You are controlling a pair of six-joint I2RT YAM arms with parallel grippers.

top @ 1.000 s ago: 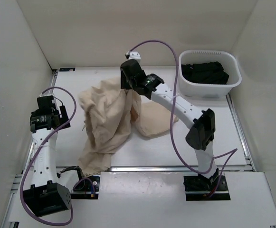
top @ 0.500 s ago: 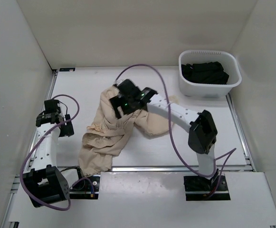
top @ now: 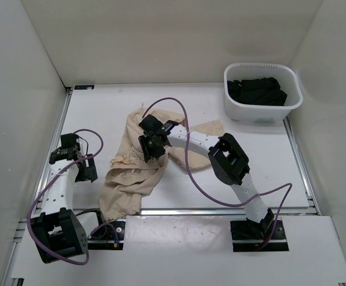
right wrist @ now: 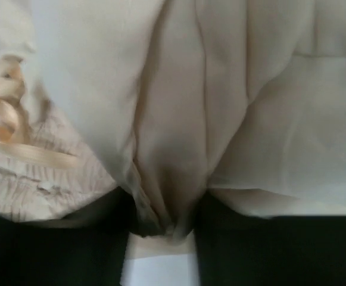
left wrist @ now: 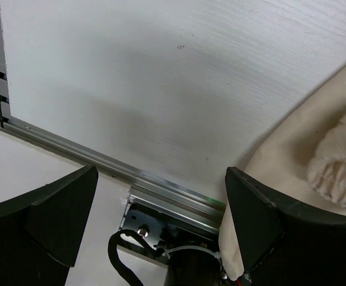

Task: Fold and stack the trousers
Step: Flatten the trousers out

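The beige trousers (top: 136,173) lie crumpled across the middle of the table, one part reaching the front rail. My right gripper (top: 151,146) is low on the heap and shut on a pinched fold of the trousers (right wrist: 173,179), with the gathered waist to its left. My left gripper (top: 84,170) is open and empty, just above the table at the left, beside the cloth's edge (left wrist: 315,155).
A white basket (top: 262,113) holding a black garment (top: 257,90) stands at the back right. A metal rail (top: 220,211) runs along the table's front edge. White walls close the left, back and right sides.
My right gripper has come down and toward the front left, lowering the held cloth onto the table. My left arm has drawn back toward the front and lowered.
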